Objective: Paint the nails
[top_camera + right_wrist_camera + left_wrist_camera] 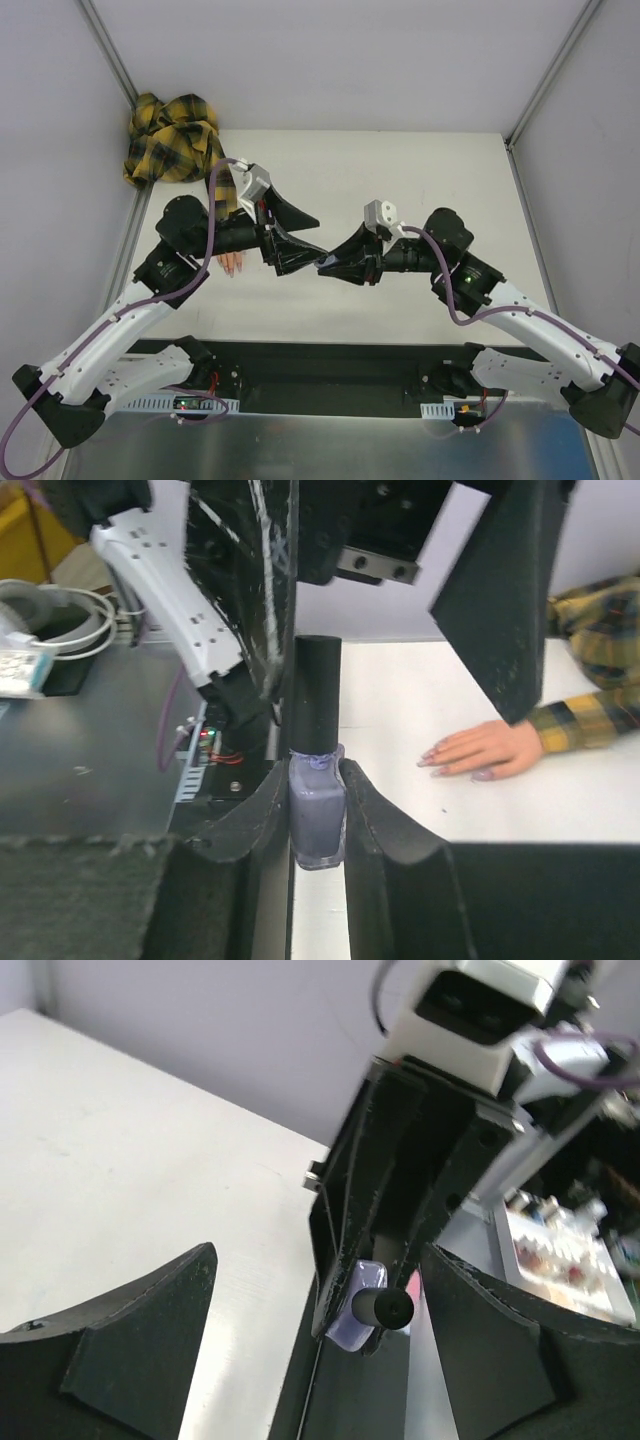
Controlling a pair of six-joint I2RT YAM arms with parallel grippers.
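My right gripper [316, 780] is shut on a small purple bottle [317, 815] with a black cap [316, 695] and holds it above the table's middle. My left gripper [318, 237] is open, and its fingers [500, 600] stand on either side of the cap without touching it. In the left wrist view the cap [383, 1306] points at the camera between the open left gripper [317, 1260]. The fake hand [485, 748] lies flat on the table beyond, with purplish-pink nails [483, 775]. From above the hand [232, 263] shows partly under the left arm.
The yellow-black plaid sleeve [170, 135] is bunched at the table's back left corner. The right gripper [324, 263] meets the left one over the table's middle. A dark metal strip [330, 365] runs along the near edge. Cables and gear [60, 610] lie off the table.
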